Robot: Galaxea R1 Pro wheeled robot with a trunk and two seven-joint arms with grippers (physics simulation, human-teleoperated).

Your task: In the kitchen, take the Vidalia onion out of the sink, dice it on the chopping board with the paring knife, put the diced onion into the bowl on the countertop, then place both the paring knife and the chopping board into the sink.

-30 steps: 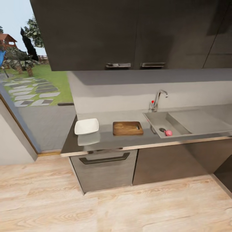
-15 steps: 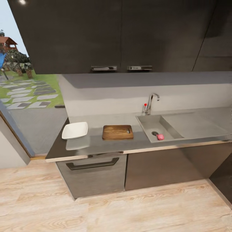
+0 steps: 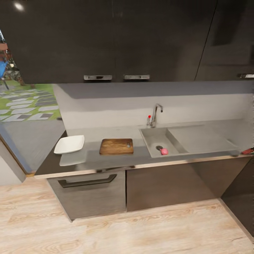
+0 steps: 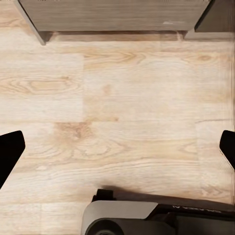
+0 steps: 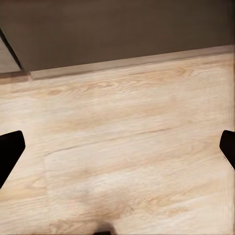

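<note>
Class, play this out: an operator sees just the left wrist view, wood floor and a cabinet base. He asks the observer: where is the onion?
Observer: The Vidalia onion lies in the sink, beside the drain.
Operator: And the board?
Observer: The chopping board lies flat on the countertop, between the sink and the bowl.
Operator: Is the knife there?
Observer: Something red shows at the counter's far right end; too small to tell.
Operator: The other gripper?
Observer: The right gripper is open over bare floor.

Pinkish-red onion (image 3: 164, 151), brown wood-grain board (image 3: 116, 146), white bowl (image 3: 69, 144), grey countertop (image 3: 106, 158)
</note>
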